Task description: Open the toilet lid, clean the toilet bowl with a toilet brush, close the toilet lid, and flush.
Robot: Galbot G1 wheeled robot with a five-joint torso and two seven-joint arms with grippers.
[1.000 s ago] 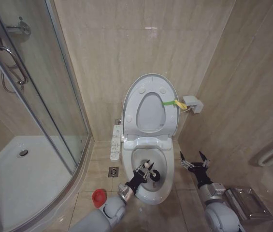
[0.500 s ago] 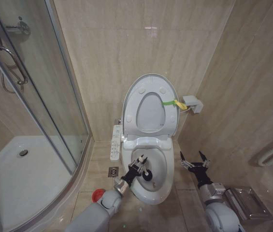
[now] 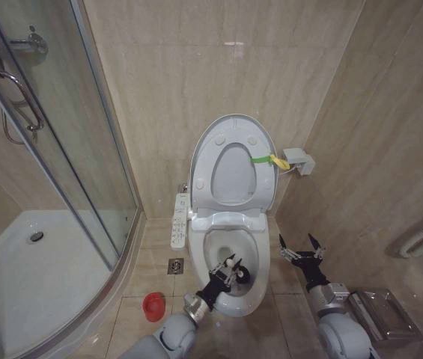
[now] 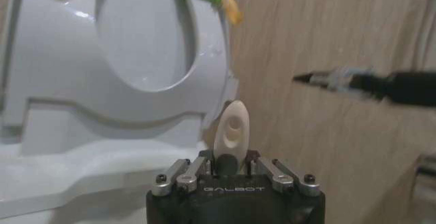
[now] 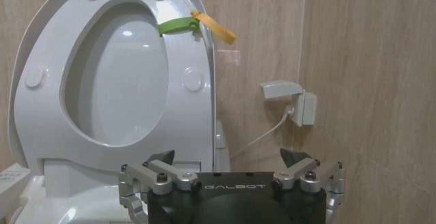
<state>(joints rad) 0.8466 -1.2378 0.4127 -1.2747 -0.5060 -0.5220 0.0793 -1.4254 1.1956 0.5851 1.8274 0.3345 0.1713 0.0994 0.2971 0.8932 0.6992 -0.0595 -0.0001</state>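
Left gripper (image 3: 228, 269) over the bowl's (image 3: 260, 293) near rim, clamped on the brush (image 3: 242, 274) handle — black head down inside the bowl. Lid (image 3: 231, 161) upright against the wall. Right gripper (image 3: 301, 247) spread wide, beside the bowl.

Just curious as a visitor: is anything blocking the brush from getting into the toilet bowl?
Nothing visible does. The toilet lid stands raised against the wall, leaving the toilet bowl open, and the left gripper holds the toilet brush with its black head already inside.
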